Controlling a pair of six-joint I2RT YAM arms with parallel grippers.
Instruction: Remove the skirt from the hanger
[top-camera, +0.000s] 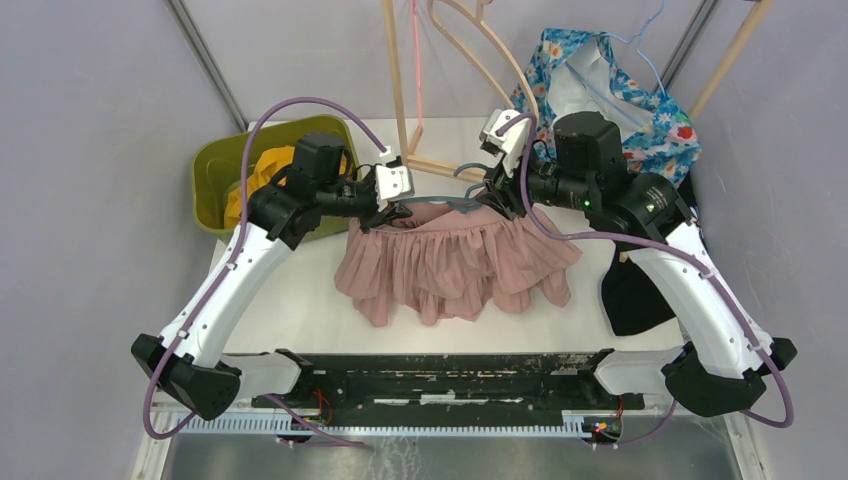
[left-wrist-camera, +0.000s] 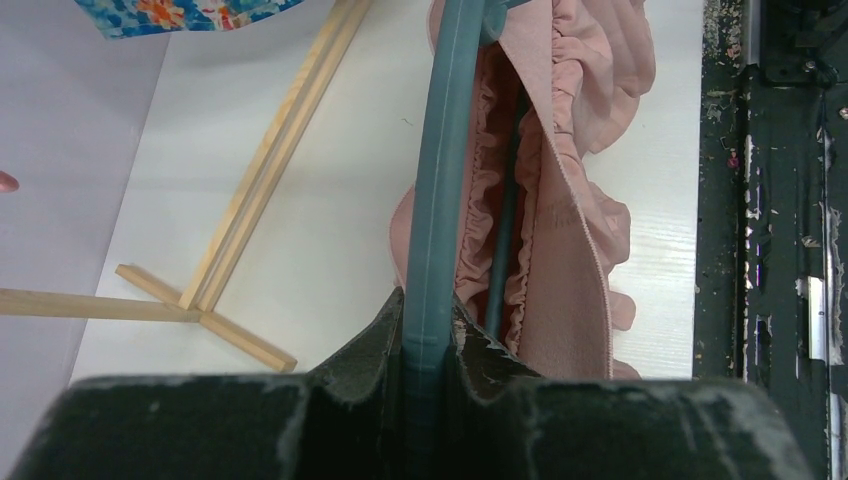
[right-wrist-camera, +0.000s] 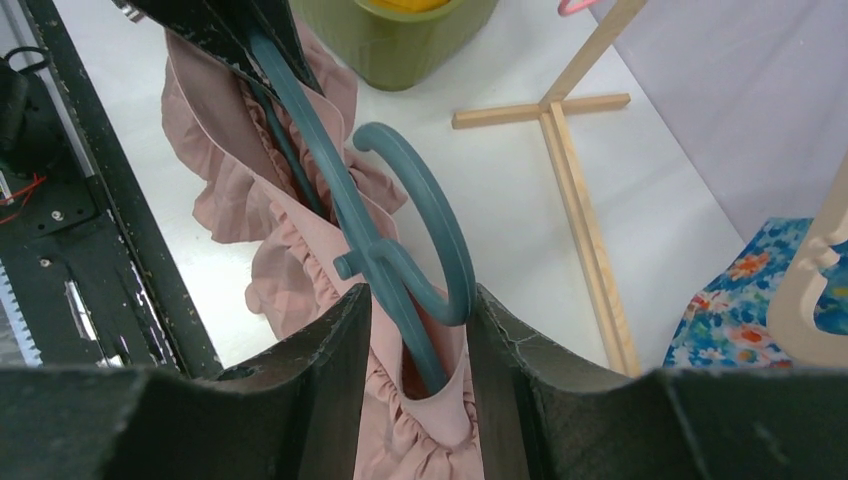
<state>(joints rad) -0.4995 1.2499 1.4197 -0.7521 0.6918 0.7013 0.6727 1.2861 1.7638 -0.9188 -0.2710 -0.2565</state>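
The pink ruffled skirt (top-camera: 455, 265) is held above the white table with its waistband lifted on a teal plastic hanger (top-camera: 440, 203). My left gripper (top-camera: 392, 208) is at the hanger's left end. In the left wrist view it (left-wrist-camera: 428, 305) is shut on the teal hanger arm (left-wrist-camera: 440, 180), with the skirt (left-wrist-camera: 575, 230) bunched to the right. My right gripper (top-camera: 497, 198) is at the hanger's hook. In the right wrist view it (right-wrist-camera: 420, 300) is part open round the waistband (right-wrist-camera: 430, 410), with the hanger's arm and hook (right-wrist-camera: 445, 235) between the fingers.
A green bin (top-camera: 215, 180) with yellow cloth (top-camera: 262, 170) stands at the back left. A wooden rack (top-camera: 400, 90) with a wooden hanger (top-camera: 495, 45) stands behind. A floral garment (top-camera: 645, 95) and a black cloth (top-camera: 635, 290) are at the right. A black rail (top-camera: 440, 375) runs along the near edge.
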